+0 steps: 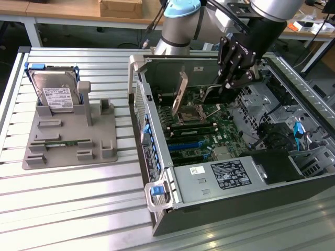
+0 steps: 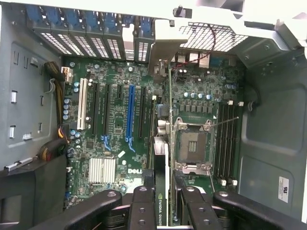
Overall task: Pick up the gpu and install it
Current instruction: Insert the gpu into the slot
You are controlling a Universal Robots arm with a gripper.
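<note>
The gpu (image 2: 162, 206) is a slim black card seen edge-on in the wrist view, with a printed label near my fingers (image 2: 142, 201). My gripper (image 2: 163, 194) is shut on it. The card's silver bracket (image 2: 165, 48) points at the case's slotted rear wall. In the exterior view my gripper (image 1: 235, 76) hangs inside the open computer case (image 1: 157, 157), above the motherboard (image 1: 209, 130). The gpu's bracket (image 1: 181, 94) stands tilted over the CPU socket area. The card hovers between the blue expansion slot (image 2: 129, 112) and the CPU socket (image 2: 192, 146), clear of the board.
A grey holder (image 1: 70, 138) on the slatted metal table at the exterior view's left carries a silver hard drive (image 1: 55, 94) and a thin green memory stick (image 1: 55, 142). Inside the case are a power supply (image 1: 230, 175), drive cages and cables (image 1: 282, 136).
</note>
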